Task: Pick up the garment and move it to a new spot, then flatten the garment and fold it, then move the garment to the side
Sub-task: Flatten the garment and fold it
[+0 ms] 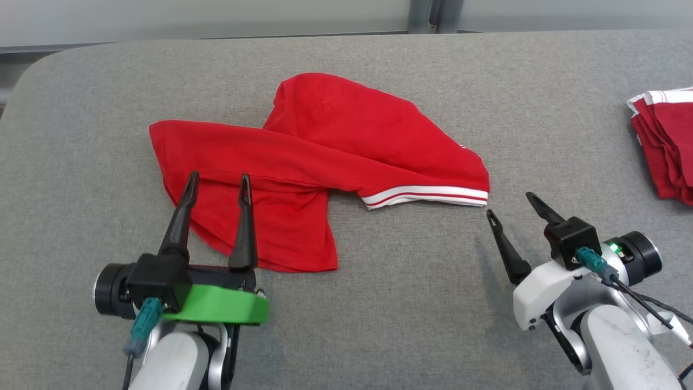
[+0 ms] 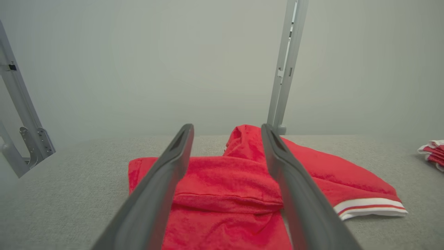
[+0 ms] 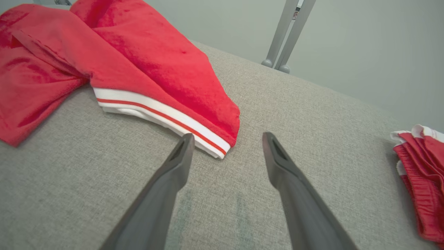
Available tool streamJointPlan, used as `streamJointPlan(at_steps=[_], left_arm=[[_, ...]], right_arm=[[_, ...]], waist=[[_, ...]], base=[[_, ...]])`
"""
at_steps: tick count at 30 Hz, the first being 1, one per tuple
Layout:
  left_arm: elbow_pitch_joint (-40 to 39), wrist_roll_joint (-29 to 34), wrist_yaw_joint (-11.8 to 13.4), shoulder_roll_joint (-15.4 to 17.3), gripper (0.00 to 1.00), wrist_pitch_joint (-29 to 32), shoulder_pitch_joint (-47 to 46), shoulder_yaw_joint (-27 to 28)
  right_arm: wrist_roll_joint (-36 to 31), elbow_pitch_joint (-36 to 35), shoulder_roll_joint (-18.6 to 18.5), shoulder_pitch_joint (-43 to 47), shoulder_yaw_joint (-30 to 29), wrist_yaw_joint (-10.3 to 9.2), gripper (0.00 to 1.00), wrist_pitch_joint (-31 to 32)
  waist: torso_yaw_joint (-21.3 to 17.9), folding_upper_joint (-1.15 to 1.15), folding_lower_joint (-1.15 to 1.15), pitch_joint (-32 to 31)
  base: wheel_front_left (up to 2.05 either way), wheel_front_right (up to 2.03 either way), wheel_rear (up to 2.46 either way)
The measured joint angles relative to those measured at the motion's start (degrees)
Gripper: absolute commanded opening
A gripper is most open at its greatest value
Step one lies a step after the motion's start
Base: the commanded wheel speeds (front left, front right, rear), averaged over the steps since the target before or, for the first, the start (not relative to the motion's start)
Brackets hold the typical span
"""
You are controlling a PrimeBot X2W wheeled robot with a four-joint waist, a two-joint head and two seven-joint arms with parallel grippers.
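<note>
The crumpled red fabric garment [image 1: 325, 157] with a white-striped cuff lies mid-way across the grey textile surface [image 1: 411, 303]. Left gripper [image 1: 219, 176]: fingers apart, over the garment's near left portion. Right gripper [image 1: 510, 204]: fingers apart, empty, just beside the cuff. A folded red-and-white fabric pile [image 1: 668, 146] lies at the right edge.

No readable text or labels anywhere.

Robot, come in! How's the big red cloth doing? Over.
Left gripper open over garment. Right gripper open beside striped hem. Garment rumpled, unheld. Folded pile right, not blocking.
</note>
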Motion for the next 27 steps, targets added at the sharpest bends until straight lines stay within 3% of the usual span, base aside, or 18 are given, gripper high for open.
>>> streamJointPlan(at_steps=[9,20,21,22,23,24,27], left_arm=[[-2.6,5.4,-8.5,-2.9,1.00,0.0,7.7,5.0],[-2.2,9.8,-13.6,-6.5,1.00,-0.1,10.5,9.3],[-2.1,10.2,-14.0,-6.7,1.00,-0.1,10.5,9.6],[-1.9,10.5,-14.2,-6.9,1.00,-0.1,10.5,9.8],[-1.8,10.8,-14.5,-7.1,1.00,-0.1,10.5,10.0],[-1.8,11.1,-14.7,-7.3,1.00,-0.1,10.5,10.2],[-1.4,11.7,-15.4,-8.0,1.00,-0.1,10.5,10.8]], right_arm=[[-0.7,7.9,-3.8,-4.5,0.1,0.00,1.00,1.5],[0.2,16.8,-5.6,-8.3,1.7,0.00,1.00,1.4],[0.3,17.5,-5.6,-8.7,2.1,0.00,0.95,1.4],[0.3,18.1,-5.6,-9.1,2.4,0.00,0.60,1.4],[0.4,18.4,-5.5,-9.5,2.8,0.00,0.38,1.3],[0.5,18.6,-5.6,-9.8,3.3,0.00,0.03,1.2],[0.9,18.5,-6.2,-10.2,4.1,0.00,0.00,0.9]], waist=[[3.4,0.00,0.00,0.2],[7.9,0.00,0.00,1.7],[8.2,0.00,0.00,1.8],[8.5,0.00,0.00,2.0],[8.8,0.00,0.00,2.2],[9.0,0.00,0.00,2.4],[9.4,0.00,0.00,2.6]], base=[[0.00,0.00,0.00],[0.00,0.00,0.00],[0.00,0.00,0.00],[0.00,0.00,0.00],[0.00,0.00,0.00],[0.00,0.00,0.00],[0.00,0.00,0.00]])
